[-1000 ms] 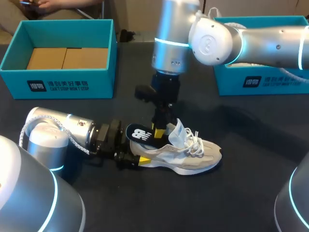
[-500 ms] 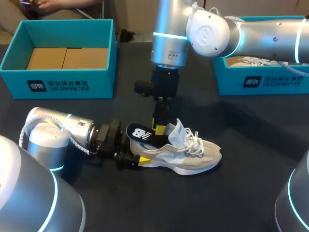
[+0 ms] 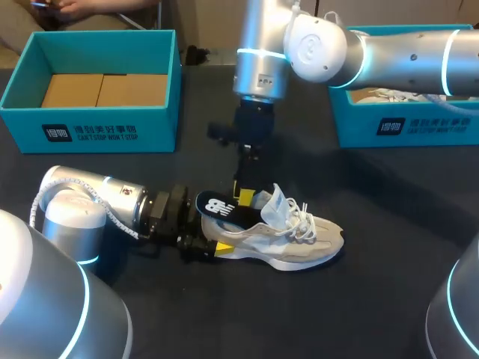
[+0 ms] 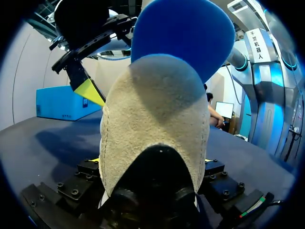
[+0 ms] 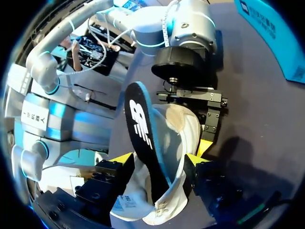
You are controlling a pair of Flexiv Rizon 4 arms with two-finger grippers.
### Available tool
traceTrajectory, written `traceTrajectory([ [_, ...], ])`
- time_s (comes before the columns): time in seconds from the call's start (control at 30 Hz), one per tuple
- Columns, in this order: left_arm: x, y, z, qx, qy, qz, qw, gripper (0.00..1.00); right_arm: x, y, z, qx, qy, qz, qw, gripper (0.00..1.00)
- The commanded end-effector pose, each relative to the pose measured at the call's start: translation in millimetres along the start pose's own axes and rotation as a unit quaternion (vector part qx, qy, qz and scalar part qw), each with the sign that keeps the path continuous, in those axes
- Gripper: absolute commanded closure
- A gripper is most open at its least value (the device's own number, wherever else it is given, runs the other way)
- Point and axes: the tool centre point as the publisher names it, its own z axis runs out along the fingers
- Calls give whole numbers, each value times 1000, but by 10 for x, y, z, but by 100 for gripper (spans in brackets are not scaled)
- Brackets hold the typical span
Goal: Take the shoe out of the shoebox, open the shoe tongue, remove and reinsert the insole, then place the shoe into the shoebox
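1. Nearest us, our left arm lies low along the dark bench (image 3: 374, 299). The left gripper (image 3: 213, 248) is clamped on the heel of the cream suede running shoe (image 3: 299, 241), one yellow tip on each side.
2. The shoe sits sole-down on the bench, toe pointing to our right. Its white laces (image 3: 303, 219) are loose and its pale tongue (image 3: 275, 203) stands up.
3. Look at the dark blue foam insole with the white logo (image 3: 223, 209): the front end is tucked inside the shoe, and the heel end sticks up and back over the collar, above the left gripper.
4. Just behind it, the right gripper (image 3: 244, 196) hangs fingers-down with its fingers spread, astride the insole and gripping nothing. We cannot tell whether a tip touches the insole.
5. Farthest back stand two shoeboxes, well apart from the shoe. The open teal cardboard shoebox (image 3: 90, 134) on our left has a brown card inside, and a second teal shoebox (image 3: 419, 129) is on our right.
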Motion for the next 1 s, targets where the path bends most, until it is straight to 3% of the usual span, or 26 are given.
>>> traceTrajectory([
  [0.03,-1,0,4,-1,0,0,1000,100,-51,41,17,3,17,0,1000,34],
  [0.27,-1,0,4,-1,0,0,1000,100,-19,18,38,-5,37,-2,999,26],
  [0.7,-1,0,4,-1,0,0,1000,100,73,37,11,-1,50,9,999,22],
  [1.0,-1,0,4,-1,0,0,1000,100,106,64,-27,6,52,19,998,25],
])
